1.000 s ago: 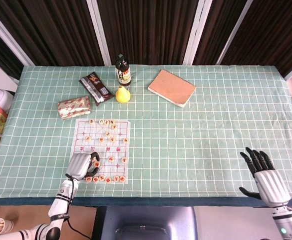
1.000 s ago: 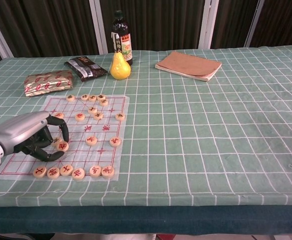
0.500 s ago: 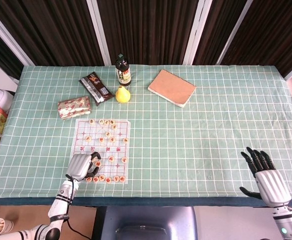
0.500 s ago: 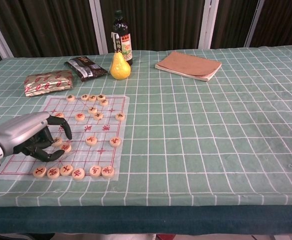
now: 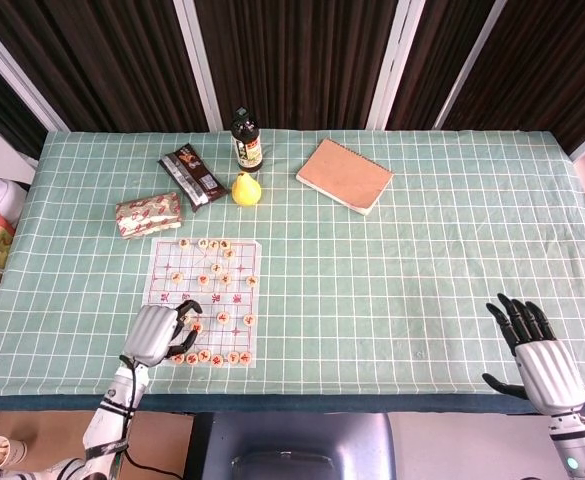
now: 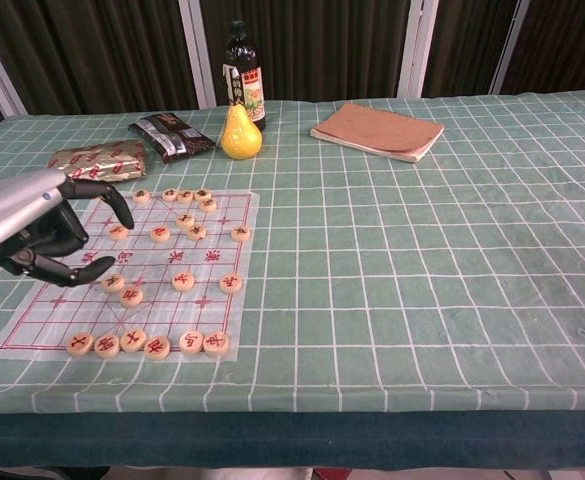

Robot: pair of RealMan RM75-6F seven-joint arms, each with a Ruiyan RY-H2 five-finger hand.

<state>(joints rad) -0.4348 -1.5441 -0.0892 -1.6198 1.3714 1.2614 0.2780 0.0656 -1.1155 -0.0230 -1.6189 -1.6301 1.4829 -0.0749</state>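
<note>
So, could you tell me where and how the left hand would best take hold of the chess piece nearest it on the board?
Probably by its round rim, pinched from straight above. The chess piece is a flat disc lying face up on the board sheet, too low for a side approach, and a neighbouring piece sits close by. The left hand hovers just above it, holding nothing.

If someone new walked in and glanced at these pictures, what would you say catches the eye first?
Most striking is the chess sheet at the table's near left, scattered with round wooden pieces, with the silver left hand raised above its left edge, fingers curled and holding nothing. Next comes the yellow pear in front of a dark bottle at the far edge, with a brown notebook to their right. The right hand is held open above the near right corner.
</note>
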